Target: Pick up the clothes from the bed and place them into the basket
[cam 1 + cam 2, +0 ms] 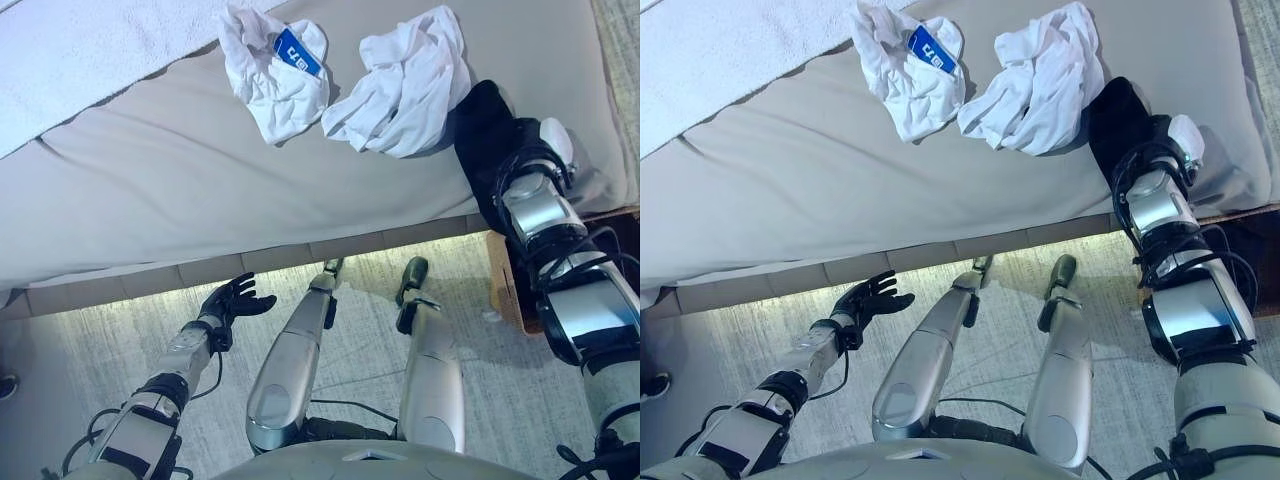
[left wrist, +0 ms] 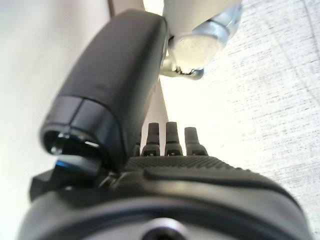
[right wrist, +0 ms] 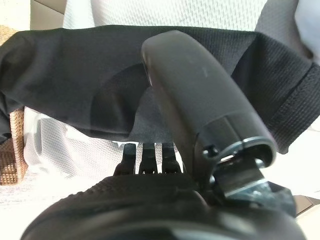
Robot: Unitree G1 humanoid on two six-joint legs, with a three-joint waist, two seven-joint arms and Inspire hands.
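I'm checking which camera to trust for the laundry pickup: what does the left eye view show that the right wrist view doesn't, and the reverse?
Of the two, only the left eye view shows the two white garments lying on the bed, one with a blue tag, and the left hand open over the floor. Both views show the wicker basket at their edge. Both show the black garment at the right hand, whose grip cannot be made out.

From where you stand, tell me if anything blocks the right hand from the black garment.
Nothing visible does. The right hand is already at the black garment on the bed edge, its thumb lying against the cloth. The two white garments lie beside it, not in the way.
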